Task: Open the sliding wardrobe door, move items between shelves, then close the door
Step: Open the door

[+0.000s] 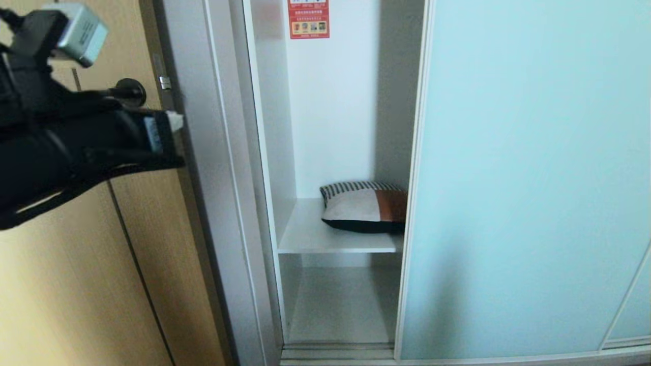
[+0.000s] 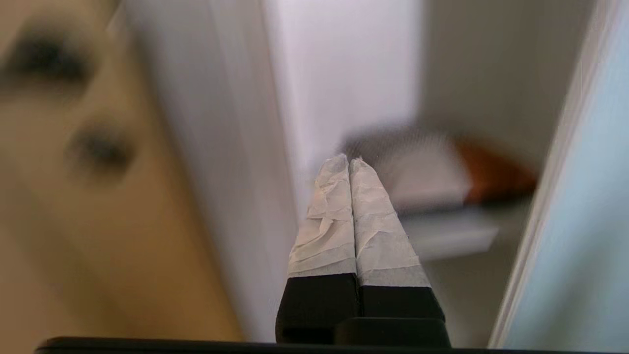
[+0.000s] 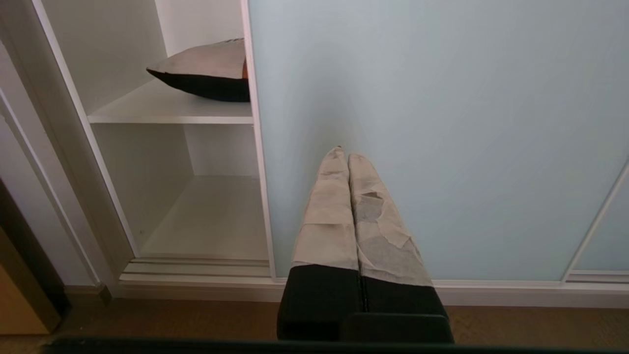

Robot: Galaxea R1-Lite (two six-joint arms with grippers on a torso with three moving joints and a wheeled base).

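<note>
The left end effector (image 1: 170, 122), fingers pressed together and empty, hangs level before the wooden door (image 1: 66, 284). To its right, past the wardrobe frame, the pillow lies on the upper shelf (image 1: 310, 239), long axis crosswise, partly behind the sliding wardrobe door (image 1: 529, 178). The right end effector (image 3: 344, 155), also together, faces that door; the left is judged nearer.

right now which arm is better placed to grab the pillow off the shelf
Left. The left gripper is raised level with the pillow, left of the open gap, while the right gripper hangs low facing the sliding door.
</note>
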